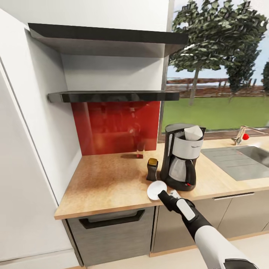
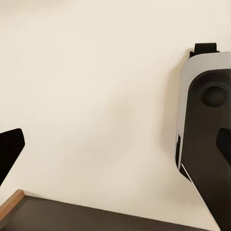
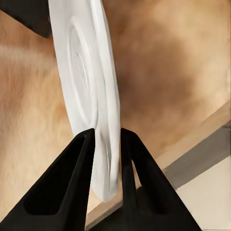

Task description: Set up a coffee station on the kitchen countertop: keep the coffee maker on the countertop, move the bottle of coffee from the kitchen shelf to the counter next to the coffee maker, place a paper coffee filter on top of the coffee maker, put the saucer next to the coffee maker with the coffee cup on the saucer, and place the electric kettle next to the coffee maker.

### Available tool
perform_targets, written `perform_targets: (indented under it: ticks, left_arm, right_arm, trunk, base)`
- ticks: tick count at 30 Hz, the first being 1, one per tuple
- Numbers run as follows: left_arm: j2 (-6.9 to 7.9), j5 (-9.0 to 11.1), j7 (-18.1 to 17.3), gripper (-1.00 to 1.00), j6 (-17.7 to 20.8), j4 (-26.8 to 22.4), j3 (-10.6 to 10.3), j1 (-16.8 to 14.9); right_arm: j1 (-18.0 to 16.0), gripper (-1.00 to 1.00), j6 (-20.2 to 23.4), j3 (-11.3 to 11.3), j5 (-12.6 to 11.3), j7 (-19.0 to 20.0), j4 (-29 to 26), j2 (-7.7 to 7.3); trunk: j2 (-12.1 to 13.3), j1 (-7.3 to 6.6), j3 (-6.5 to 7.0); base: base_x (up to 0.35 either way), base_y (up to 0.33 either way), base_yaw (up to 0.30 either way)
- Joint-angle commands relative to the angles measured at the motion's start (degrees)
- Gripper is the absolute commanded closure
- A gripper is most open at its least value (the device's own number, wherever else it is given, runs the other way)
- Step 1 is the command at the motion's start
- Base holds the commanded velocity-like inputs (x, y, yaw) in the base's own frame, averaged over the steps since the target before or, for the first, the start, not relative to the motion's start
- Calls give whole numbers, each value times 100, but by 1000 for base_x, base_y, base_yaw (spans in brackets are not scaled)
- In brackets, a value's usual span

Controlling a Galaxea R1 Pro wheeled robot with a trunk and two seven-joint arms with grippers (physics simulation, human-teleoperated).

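Gripping the saucer [image 1: 157, 189], the right gripper [image 1: 167, 195] has its two black fingers [image 3: 67, 183] closed on the dish's near rim; in the right wrist view the white rim passes edge-on between them, over the wood grain of the kitchen countertop [image 1: 104, 183]. From the head view the saucer sits near the counter's front edge, just in front of and slightly left of the coffee maker [image 1: 182, 158]; whether it rests on the counter or is held just above it cannot be told. The left gripper's state cannot be told: the left wrist view gives a pale surface and dark parts of the robot.

Just beyond the saucer stands the bottle of coffee [image 1: 152, 169], upright and right beside the coffee maker's left side. A paper coffee filter [image 1: 193, 133] lies on top of the machine. To the right a sink [image 1: 239, 158] is set into the counter. Farther back a red backsplash [image 1: 116, 125] meets the wall, with the kitchen shelf [image 1: 112, 96] above it.
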Motion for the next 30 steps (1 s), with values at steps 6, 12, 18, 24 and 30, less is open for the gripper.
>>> perform_targets:
  ticks: [6, 12, 18, 24, 30]
  left_arm:
    - [0, -63, 12, -100, 20, 4, 45, 32]
    - [0, -64, 12, -100, 20, 2, 44, 53]
    - [0, -63, 12, -100, 18, 2, 43, 54]
    - [1, -63, 12, -100, 20, 2, 43, 57]
    - [0, -64, 12, -100, 20, 2, 43, 62]
  right_arm:
    - [-1, 100, 20, -25, -35, -11, 170, 7]
    - [-1, 100, 23, -26, -35, -11, 182, 8]
    - [-1, 100, 24, -26, -32, -11, 183, 8]
    - [-1, 100, 24, -26, -30, -11, 183, 8]
    - [-1, -100, 24, -32, -23, -11, 183, 10]
  trunk:
    - [-7, 3, -6]
    - [-7, 3, -6]
    - [-7, 3, -6]
    - [-7, 3, -6]
    - [-7, 3, -6]
  base:
    - [25, 0, 0]
    - [143, 0, 0]
    - [21, 0, 0]
    - [1, 0, 0]
    - [0, 0, 0]
